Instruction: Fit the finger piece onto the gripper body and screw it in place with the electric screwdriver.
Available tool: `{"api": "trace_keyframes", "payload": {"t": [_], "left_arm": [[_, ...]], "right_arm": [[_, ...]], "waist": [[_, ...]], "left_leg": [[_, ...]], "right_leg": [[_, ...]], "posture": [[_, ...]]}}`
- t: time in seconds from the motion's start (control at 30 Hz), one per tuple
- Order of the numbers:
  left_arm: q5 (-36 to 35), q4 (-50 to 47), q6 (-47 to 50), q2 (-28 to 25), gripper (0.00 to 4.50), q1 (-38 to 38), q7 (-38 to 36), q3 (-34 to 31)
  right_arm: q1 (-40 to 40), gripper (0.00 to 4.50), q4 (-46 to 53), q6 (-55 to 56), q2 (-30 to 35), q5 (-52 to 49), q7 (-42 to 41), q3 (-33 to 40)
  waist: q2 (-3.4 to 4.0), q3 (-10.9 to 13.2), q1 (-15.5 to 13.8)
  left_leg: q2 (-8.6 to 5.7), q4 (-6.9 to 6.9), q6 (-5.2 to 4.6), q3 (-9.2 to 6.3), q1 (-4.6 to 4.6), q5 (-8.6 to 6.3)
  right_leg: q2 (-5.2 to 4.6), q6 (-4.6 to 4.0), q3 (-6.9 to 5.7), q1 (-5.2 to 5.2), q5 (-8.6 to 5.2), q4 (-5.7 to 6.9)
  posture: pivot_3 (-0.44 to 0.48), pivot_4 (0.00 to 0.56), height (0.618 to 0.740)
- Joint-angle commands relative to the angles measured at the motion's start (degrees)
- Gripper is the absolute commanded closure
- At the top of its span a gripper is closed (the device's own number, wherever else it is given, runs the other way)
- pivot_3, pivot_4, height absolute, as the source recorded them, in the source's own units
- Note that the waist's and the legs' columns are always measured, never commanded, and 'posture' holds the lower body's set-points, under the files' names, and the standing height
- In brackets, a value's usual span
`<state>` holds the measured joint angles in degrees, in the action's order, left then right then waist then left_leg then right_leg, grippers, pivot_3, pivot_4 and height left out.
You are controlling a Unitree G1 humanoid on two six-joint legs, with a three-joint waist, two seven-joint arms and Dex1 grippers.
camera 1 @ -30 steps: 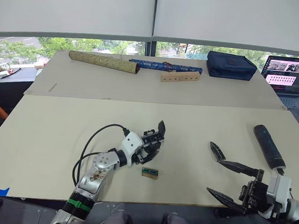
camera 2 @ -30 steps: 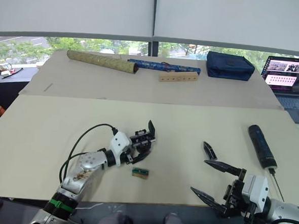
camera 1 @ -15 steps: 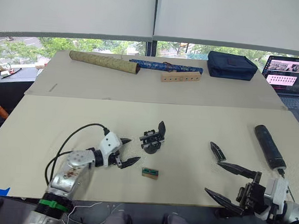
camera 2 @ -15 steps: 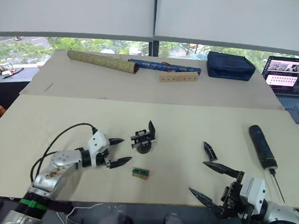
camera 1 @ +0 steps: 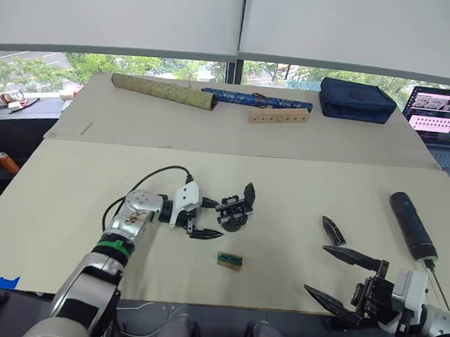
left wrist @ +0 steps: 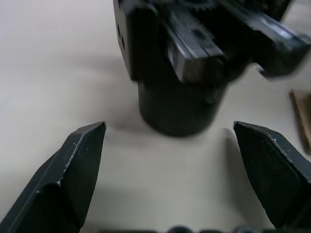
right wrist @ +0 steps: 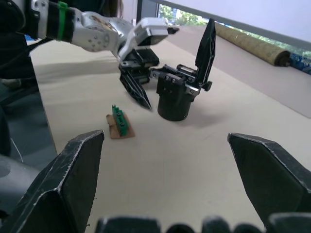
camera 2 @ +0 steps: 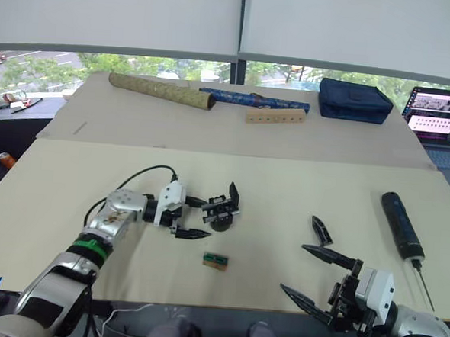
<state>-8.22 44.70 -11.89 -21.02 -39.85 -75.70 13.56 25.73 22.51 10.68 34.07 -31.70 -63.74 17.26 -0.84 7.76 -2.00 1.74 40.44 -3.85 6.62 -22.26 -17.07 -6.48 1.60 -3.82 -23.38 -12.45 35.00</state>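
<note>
Left gripper (camera 1: pixel 207 218) has moved back to gripper body (camera 1: pixel 237 213) since half second ago; fingers apart, body's round base just in front of tips, not clamped. Body upright on table (camera 1: pixel 71 182), one finger up. Finger piece (camera 1: pixel 333 230) flat, right of body. Right gripper (camera 1: pixel 339 277) wide apart near front edge, empty. Screwdriver (camera 1: pixel 412 224) lies far right, untouched.

Finger piece (camera 1: pixel 333 230) right of gripper body (camera 1: pixel 237 213)

Beige table (camera 1: pixel 70 197) bears gripper body (camera 1: pixel 236 213), finger piece (camera 1: pixel 333 230), electric screwdriver (camera 1: pixel 412 225).
</note>
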Motion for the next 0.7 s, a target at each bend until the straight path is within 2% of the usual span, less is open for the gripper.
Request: {"api": "trace_keyframes", "payload": {"t": [0.03, 0.17, 0.37, 0.47, 0.57, 0.7], "left_arm": [[0.42, 3.75, -4.19, 1.93, 0.05, -1.68, -3.54, -0.08], [1.04, 6.9, -7.78, 4.63, 0.05, -3.25, -4.72, -0.18], [3.03, 10.94, -10.83, 6.55, 0.05, -5.21, -1.84, -1.07], [2.93, 11.61, -10.8, 6.4, 0.84, -5.0, -1.03, -1.9], [1.92, 9.5, -9.11, 6.16, 2.18, -3.5, 0.17, -3.2], [-0.67, -3.96, -2.1, 6.25, 2.16, 2.49, 5.74, -5.63]], "right_arm": [[1.46, 0.0, 2.88, 0.82, -0.04, -0.42, 1.03, 1.72], [3.09, 0.0, 3.98, 1.03, -0.11, -0.35, 1.92, 1.99], [4.01, 0.0, 4.84, 0.9, 0.09, -0.43, 2.86, 2.4], [4.85, 0.0, 5.63, 0.9, -0.13, -0.28, 3.35, 2.17], [5.7, 0.0, 6.28, 0.88, -0.46, -0.09, 3.81, 1.93], [5.89, 0.0, 6.43, 0.81, -0.57, 0.02, 4.1, 1.97]], "waist": [[-0.01, 0.0, -0.02], [-0.01, 0.01, -0.24], [-0.03, 0.02, -0.15], [-0.03, 0.02, -0.12], [-0.03, 0.02, -0.08], [-0.02, 0.01, 0.06]], "left_leg": [[0.0, 0.0, -0.01, 0.0, 0.0, -0.01], [0.0, 0.03, -0.09, -0.01, -0.03, -0.05], [0.04, 0.34, -0.26, -0.05, -0.15, -0.15], [0.05, 0.34, -0.26, -0.04, -0.14, -0.16], [0.08, 0.33, -0.26, -0.05, -0.15, -0.16], [0.1, 0.33, -0.26, -0.05, -0.15, -0.16]], "right_leg": [[0.0, 0.01, 0.0, 0.0, 0.0, 0.0], [-0.04, 0.02, -0.01, 0.0, -0.01, 0.0], [-0.06, 0.08, -0.04, 0.02, 0.03, 0.02], [-0.06, 0.09, -0.03, 0.02, 0.04, 0.03], [-0.05, 0.09, -0.04, 0.0, 0.04, 0.03], [-0.05, 0.09, -0.03, 0.0, 0.04, 0.04]], "posture": [[0.0, 0.15, 0.74], [0.0, 0.15, 0.74], [0.0, 0.15, 0.74], [0.0, 0.15, 0.74], [0.0, 0.15, 0.74], [0.0, 0.15, 0.74]]}}
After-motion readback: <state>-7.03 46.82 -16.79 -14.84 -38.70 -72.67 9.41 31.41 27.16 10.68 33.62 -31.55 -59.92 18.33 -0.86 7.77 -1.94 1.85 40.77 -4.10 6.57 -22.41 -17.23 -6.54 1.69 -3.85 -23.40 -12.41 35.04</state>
